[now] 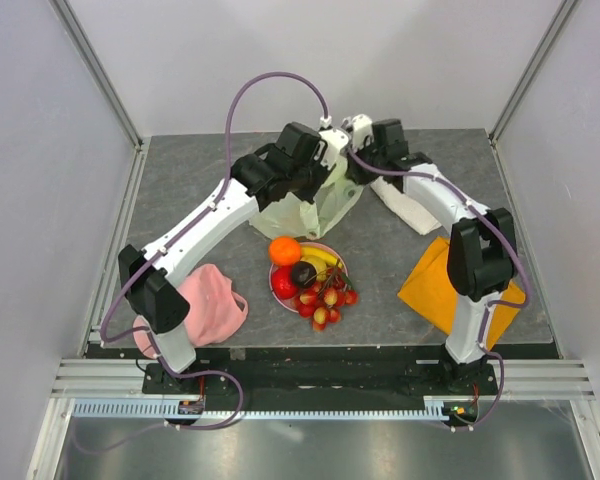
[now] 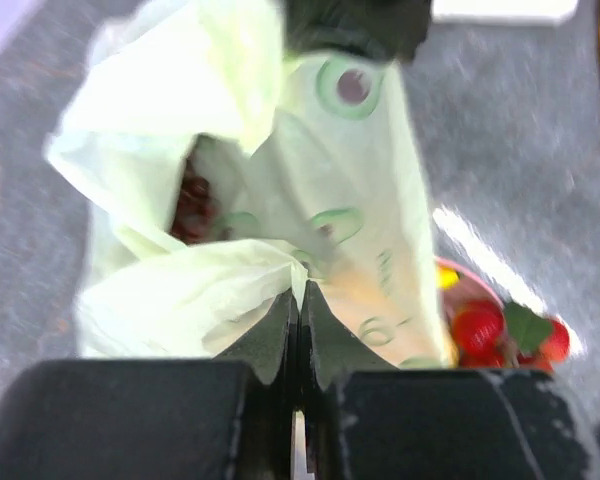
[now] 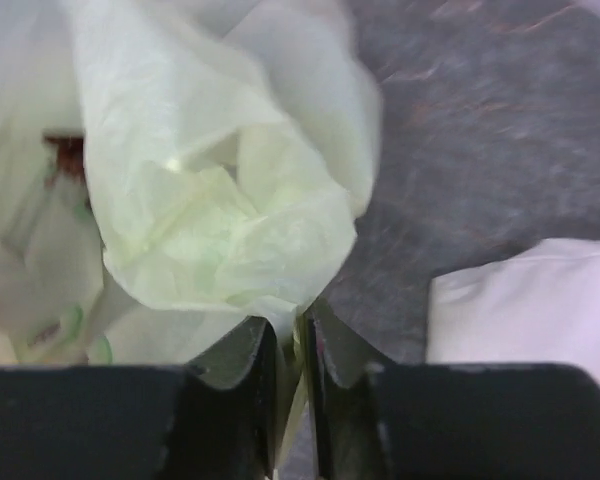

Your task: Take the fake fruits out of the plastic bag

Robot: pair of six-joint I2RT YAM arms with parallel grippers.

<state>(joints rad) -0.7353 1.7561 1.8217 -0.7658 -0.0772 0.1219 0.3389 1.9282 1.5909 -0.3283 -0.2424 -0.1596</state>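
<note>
A grey speckled table [image 1: 180, 190] sits inside white walls, with both arms reaching to the far half of it. The left gripper [image 2: 298, 305] has its jaws pressed together on a fold of the pale green bag [image 1: 315, 205] at the rim. The right gripper [image 3: 295, 340] is nearly closed, pinching a thin pleat of the same film on the opposite side.

The step in hand looks like spreading the mouth. To do it well, the two pinches should draw apart gently and level. The film is thin and would slip or tear under a jerk. Lifting too high would drag the whole bag instead of opening it.

Nearest the bases, a pink cloth [image 1: 205, 310] lies on the left and an orange cloth [image 1: 430, 290] on the right. Between them a pink plate [image 1: 340, 262] holds an orange [image 1: 285, 250], an apple [image 1: 284, 283], a banana [image 1: 323, 262], a plum [image 1: 303, 273] and a berry cluster [image 1: 325, 300].

Just beyond the plate stands the bag. A dark red lump [image 2: 192, 205] shows through its mouth, probably the last fruit, though it is too blurred to name. A white cloth [image 1: 405, 205] lies beside the bag on the right.
</note>
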